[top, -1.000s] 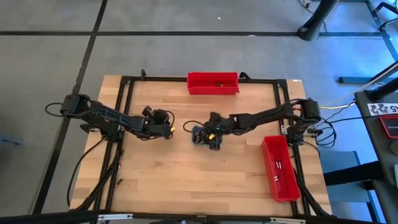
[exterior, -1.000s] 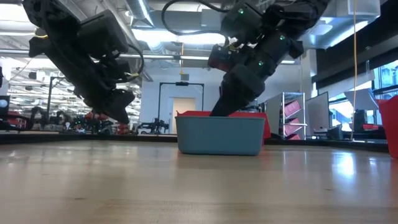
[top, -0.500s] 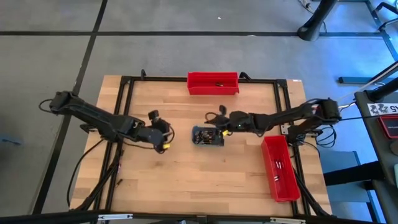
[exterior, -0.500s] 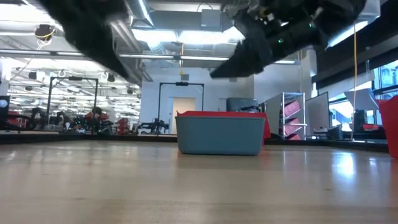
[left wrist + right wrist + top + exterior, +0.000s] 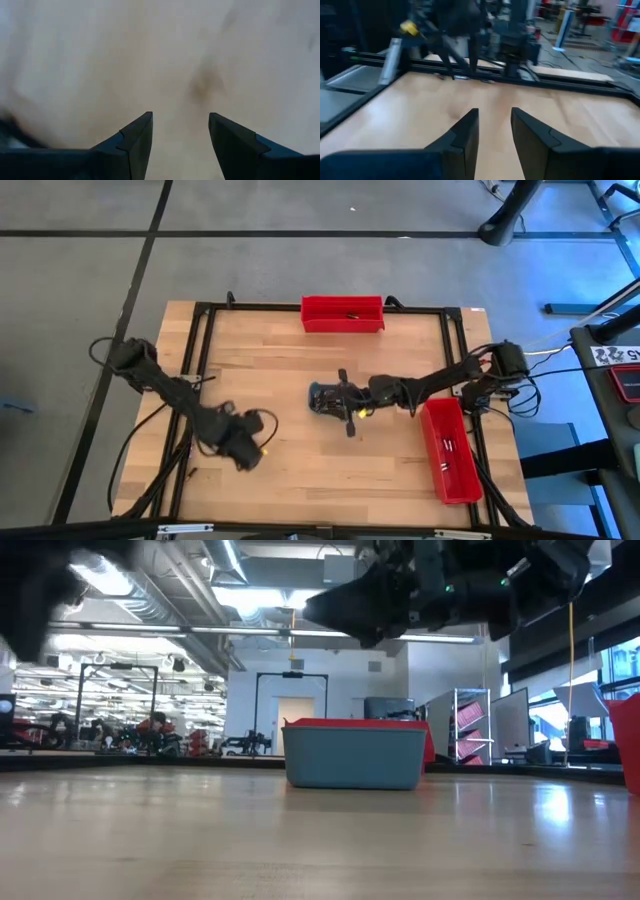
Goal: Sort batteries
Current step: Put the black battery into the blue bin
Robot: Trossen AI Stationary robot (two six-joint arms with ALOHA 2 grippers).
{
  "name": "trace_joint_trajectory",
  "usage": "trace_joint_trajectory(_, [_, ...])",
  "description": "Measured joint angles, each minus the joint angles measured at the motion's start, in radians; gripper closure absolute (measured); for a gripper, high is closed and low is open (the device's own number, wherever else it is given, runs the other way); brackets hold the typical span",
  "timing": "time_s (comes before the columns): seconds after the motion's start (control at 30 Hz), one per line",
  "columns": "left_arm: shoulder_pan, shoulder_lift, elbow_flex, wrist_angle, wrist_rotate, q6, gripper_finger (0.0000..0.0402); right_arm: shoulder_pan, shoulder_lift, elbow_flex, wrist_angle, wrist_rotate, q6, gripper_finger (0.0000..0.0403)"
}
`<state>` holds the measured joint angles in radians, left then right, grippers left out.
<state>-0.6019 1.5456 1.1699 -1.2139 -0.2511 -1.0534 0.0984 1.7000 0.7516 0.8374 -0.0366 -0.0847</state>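
Wood planks made up the table (image 5: 300, 470), framed by a black rail, and only the high view took in all of it: one red bin (image 5: 343, 313) at the middle of the far edge, a second red bin (image 5: 449, 450) along the right edge, and a small grey-blue tray (image 5: 328, 399) near the centre. Tiny specks in the far bin and pale slivers in the right bin may have been batteries (image 5: 449, 446), though they were too small to tell for sure. From above, the left gripper (image 5: 262, 446) hung over bare wood toward the near left part of the table, well apart from the tray, while the right gripper (image 5: 342, 383) sat over the tray's right side. The low view showed what the high view could not: the tray stood flat on the wood with the right arm's dark bulk raised clear above its rim. The left wrist view gave the left fingers (image 5: 132, 145) about half open over bare wood with nothing between them. The right wrist view showed its fingers (image 5: 462, 137) parted by a narrow gap, also empty, looking across the table toward the rail.
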Motion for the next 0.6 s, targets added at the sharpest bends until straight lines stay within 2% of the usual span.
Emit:
trace_joint_trajectory(0.13, [-0.123, 0.075, 0.003, 0.002, 0.157, -0.240, 0.0218, 0.058, 0.000, 0.000, 0.003, 0.030, 0.027, 0.0286])
trace_joint_trajectory(0.27, [-0.283, 0.140, 0.003, 0.022, 0.171, -0.480, 0.0218, 0.155, 0.000, 0.000, 0.026, 0.056, 0.102, 0.0286])
trace_joint_trajectory(0.43, [-0.445, 0.200, 0.003, 0.042, 0.194, -0.743, 0.0218, 0.300, 0.000, 0.000, 0.071, 0.234, 0.106, 0.0286])
trace_joint_trajectory(0.5, [-0.482, 0.214, 0.003, 0.025, 0.213, -0.817, 0.0218, 0.346, 0.000, 0.000, 0.092, 0.315, 0.104, 0.0286])
trace_joint_trajectory(0.6, [-0.503, 0.216, 0.002, -0.028, 0.300, -0.924, 0.0218, 0.392, 0.000, 0.000, 0.109, 0.400, 0.103, 0.0286])
